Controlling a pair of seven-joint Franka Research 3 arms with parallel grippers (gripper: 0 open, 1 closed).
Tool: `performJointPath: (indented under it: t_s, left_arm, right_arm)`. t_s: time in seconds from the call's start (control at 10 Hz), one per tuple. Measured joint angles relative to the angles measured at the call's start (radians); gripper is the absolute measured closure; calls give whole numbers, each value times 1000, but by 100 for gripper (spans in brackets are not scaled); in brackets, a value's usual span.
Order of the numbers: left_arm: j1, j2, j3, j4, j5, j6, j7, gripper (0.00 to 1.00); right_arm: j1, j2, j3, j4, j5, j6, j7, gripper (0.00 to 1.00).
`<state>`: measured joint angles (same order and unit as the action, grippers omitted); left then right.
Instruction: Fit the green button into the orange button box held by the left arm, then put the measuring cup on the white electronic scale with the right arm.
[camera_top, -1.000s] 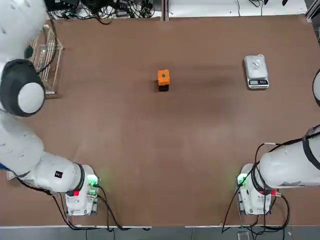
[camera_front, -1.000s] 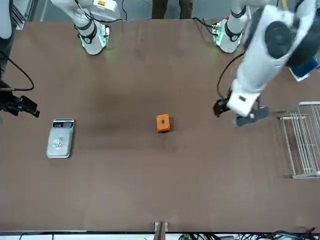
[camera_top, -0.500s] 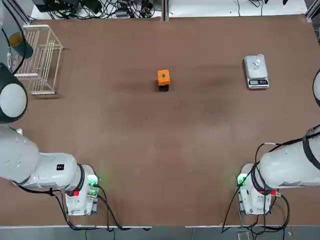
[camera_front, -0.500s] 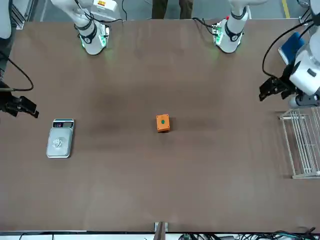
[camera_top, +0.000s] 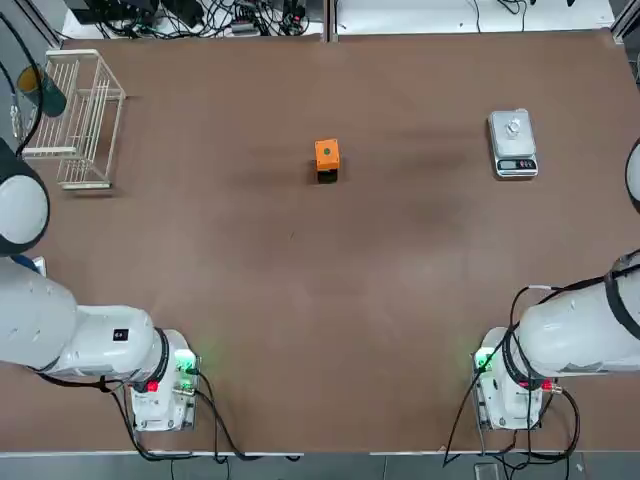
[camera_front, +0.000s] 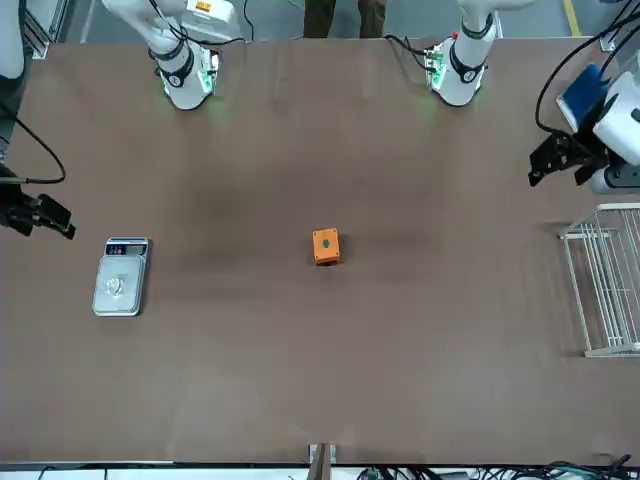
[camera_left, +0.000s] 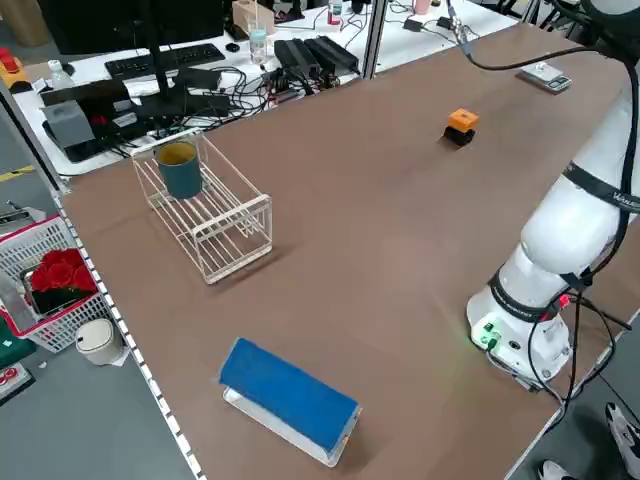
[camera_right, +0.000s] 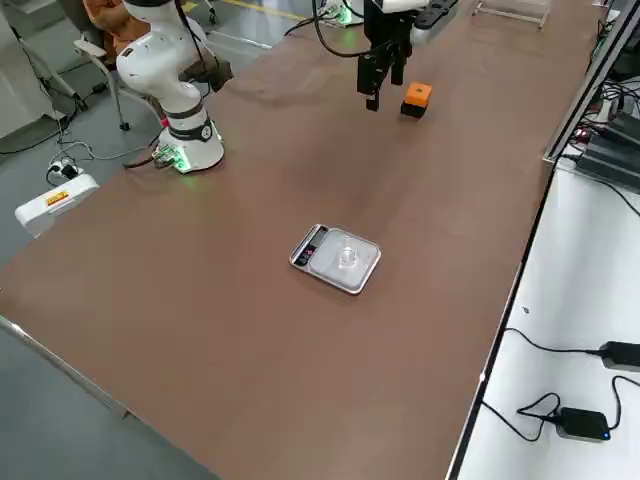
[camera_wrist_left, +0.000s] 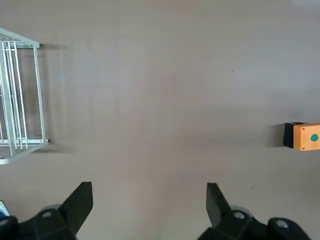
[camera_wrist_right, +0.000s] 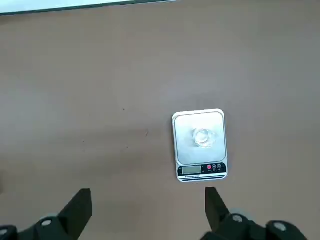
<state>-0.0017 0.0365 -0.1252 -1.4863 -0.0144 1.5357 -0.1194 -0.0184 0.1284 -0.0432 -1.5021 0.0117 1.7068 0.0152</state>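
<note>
resting measuring cup (camera_wrist_right: 202, 137), white electronic scale (camera_wrist_right: 199, 144)

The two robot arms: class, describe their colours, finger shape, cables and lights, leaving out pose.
Both arms are glossy white with rounded shells and grey joint bands. The left gripper and right gripper are black, with wedge-shaped fingers. Black cables trail from both bases, which glow green and red.
</note>
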Motion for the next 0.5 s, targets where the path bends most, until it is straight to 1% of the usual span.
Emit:
performJointPath:
  t_s: [0.5]
  left_arm:
    - [6, 1, 12, -10, 1, -18, 38, 0]
  right_arm:
    - [0, 0, -2, -3, -1, -1, -1, 0]
